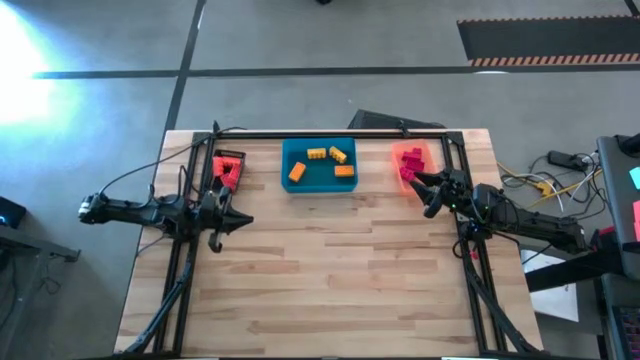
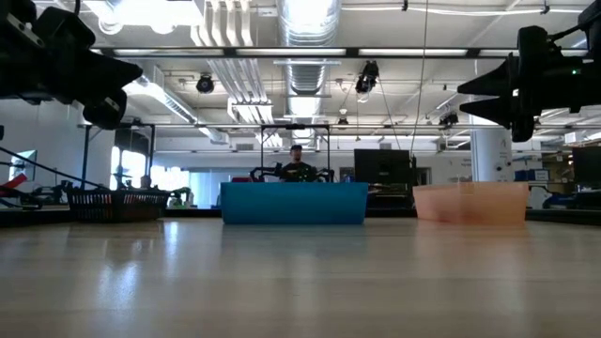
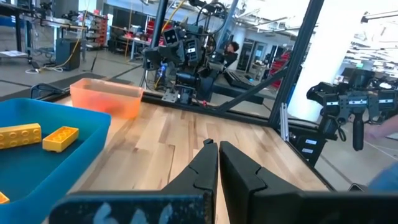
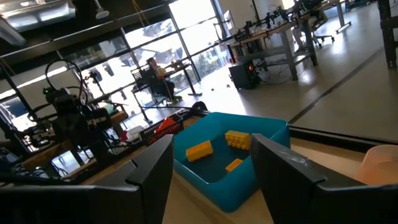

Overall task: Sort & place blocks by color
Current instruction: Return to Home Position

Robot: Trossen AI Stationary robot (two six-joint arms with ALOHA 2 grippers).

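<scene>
Several yellow-orange blocks lie in the blue tray at the table's far middle. Pink-magenta blocks lie in the translucent orange tray to its right. Red blocks lie in the black tray to its left. My left gripper is shut, holds nothing and hovers level near the black tray, pointing toward the table's right; its closed fingers show in the left wrist view. My right gripper is open and holds nothing. It hovers by the orange tray and faces the blue tray.
Black frame rails run along the far edge and both sides of the table. The wooden tabletop stretches bare from the trays to the near edge. Cables and equipment lie beyond the right edge. A person sits far behind the table.
</scene>
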